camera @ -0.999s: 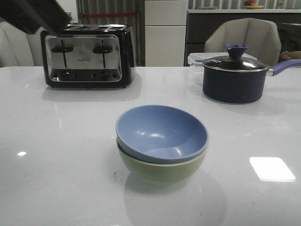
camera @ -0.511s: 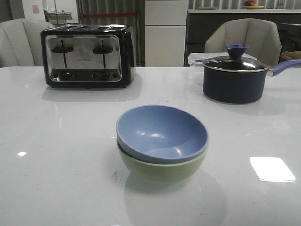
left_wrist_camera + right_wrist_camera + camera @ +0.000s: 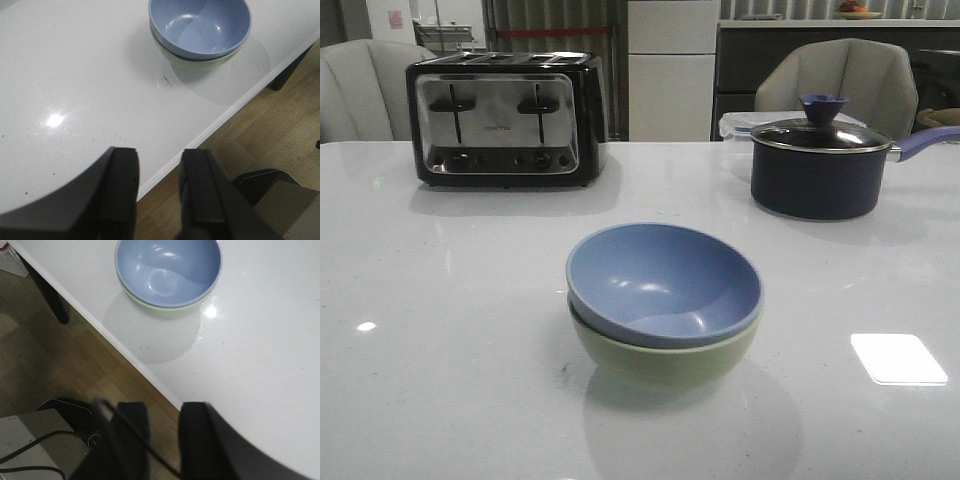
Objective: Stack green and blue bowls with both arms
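Observation:
The dusty blue bowl (image 3: 665,282) sits nested inside the pale green bowl (image 3: 660,362) near the middle front of the white table. The stack also shows in the left wrist view, blue bowl (image 3: 200,27) over green bowl (image 3: 197,61), and in the right wrist view, blue bowl (image 3: 167,270) over green bowl (image 3: 165,309). My left gripper (image 3: 159,165) is open and empty, held above the table's front edge, well back from the bowls. My right gripper (image 3: 162,420) is open and empty, also over the table's edge. Neither arm shows in the front view.
A black and chrome toaster (image 3: 505,120) stands at the back left. A dark lidded saucepan (image 3: 820,165) with a blue-purple handle stands at the back right. Chairs stand behind the table (image 3: 440,330). Wooden floor and a table leg (image 3: 47,295) lie below the edge.
A dark arm that showed at the top left of the front view one second ago has left that view. The bowls have not moved.

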